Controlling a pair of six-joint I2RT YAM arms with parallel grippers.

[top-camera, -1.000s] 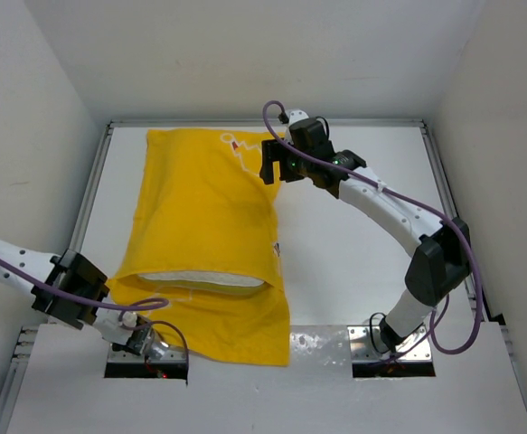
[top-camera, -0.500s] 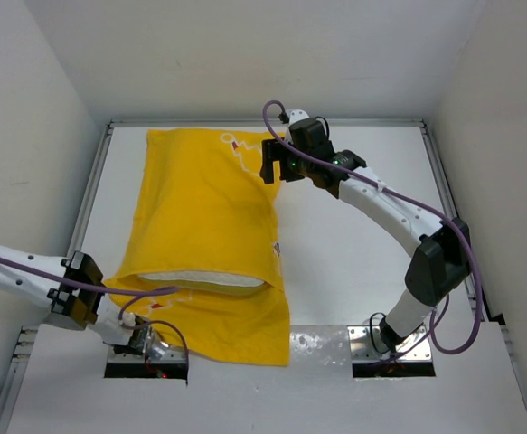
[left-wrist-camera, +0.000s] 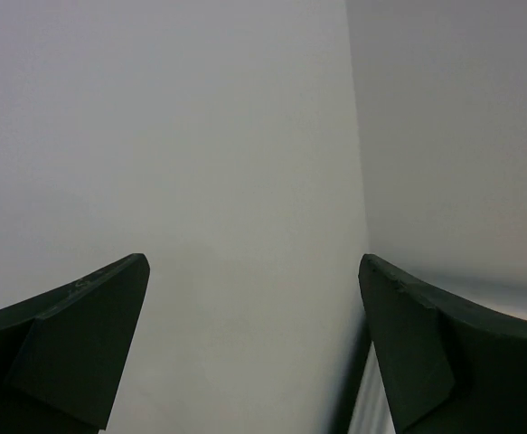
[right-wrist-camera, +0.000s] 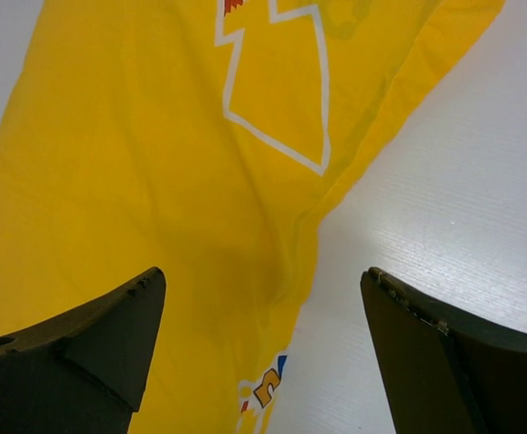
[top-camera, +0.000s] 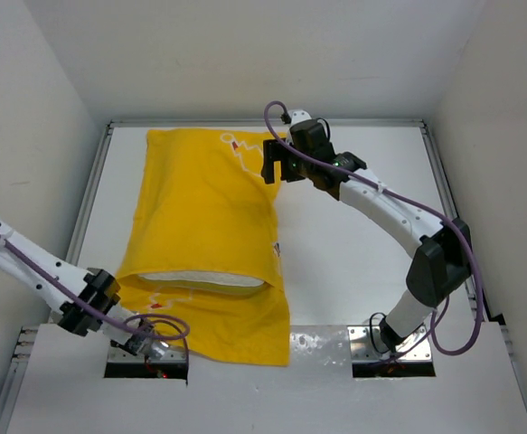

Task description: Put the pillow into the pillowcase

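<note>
The yellow pillowcase lies flat on the left half of the white table, its open mouth toward the near edge. Inside that mouth a strip of the cream-white pillow shows; the rest is covered by the fabric. My right gripper hangs open above the case's far right edge. In the right wrist view it straddles the edge of the printed fabric and holds nothing. My left gripper is open and empty, facing a bare wall corner. It is outside the top view.
White walls close in the table at the back and on both sides. Metal rails run along the table's left and right edges. The left arm's elbow sits close to the pillowcase's near left corner. Two base plates lie at the near edge.
The left arm's elbow has swung rightward and nearer, toward the pillowcase's corner, and its cable now climbs the left edge of the view. The right arm has barely moved.
</note>
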